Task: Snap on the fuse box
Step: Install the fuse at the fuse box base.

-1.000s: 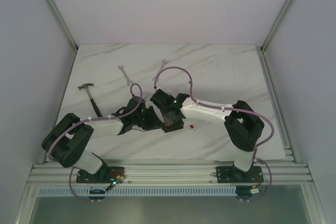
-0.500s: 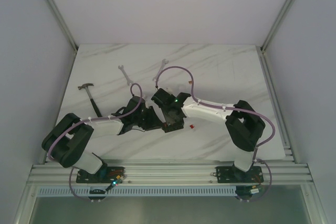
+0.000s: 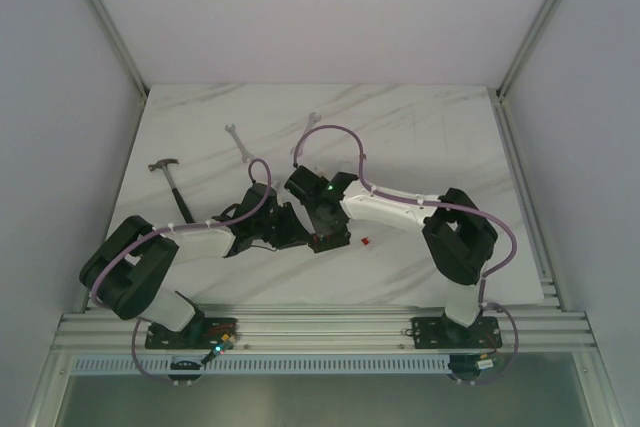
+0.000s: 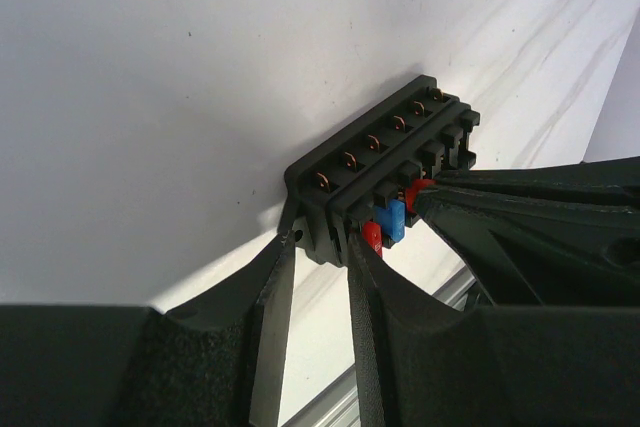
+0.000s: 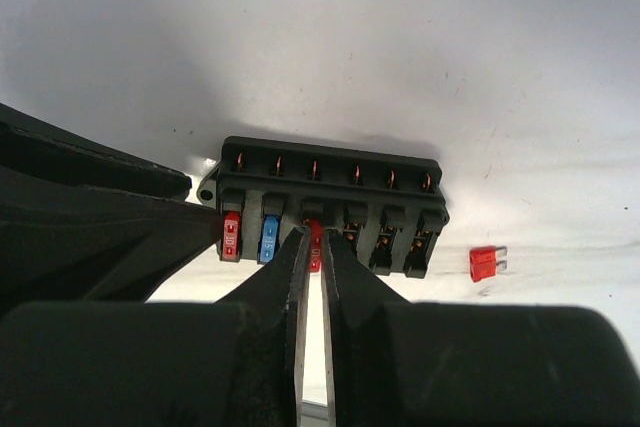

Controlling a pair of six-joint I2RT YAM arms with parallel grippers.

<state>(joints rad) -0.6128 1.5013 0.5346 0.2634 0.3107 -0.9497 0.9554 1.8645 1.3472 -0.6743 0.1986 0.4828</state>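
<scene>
The black fuse box (image 5: pixel 330 202) lies on the white table, with a red and a blue fuse in its left slots. My right gripper (image 5: pixel 313 238) is shut on a red fuse (image 5: pixel 315 243) that sits in the third slot. My left gripper (image 4: pixel 318 247) is shut on the near end of the fuse box (image 4: pixel 385 162), one finger on each side of its end wall. In the top view both grippers meet over the box (image 3: pixel 326 241) at the table's middle front. No clear cover is in view.
A loose red fuse (image 5: pixel 484 263) lies just right of the box; it also shows in the top view (image 3: pixel 367 241). A hammer (image 3: pixel 170 175) and two wrenches (image 3: pixel 236 140) (image 3: pixel 307 129) lie farther back left. The metal rail (image 3: pixel 320 327) runs along the near edge.
The right arm's elbow and forearm have shifted slightly left. Both grippers stay at the fuse box.
</scene>
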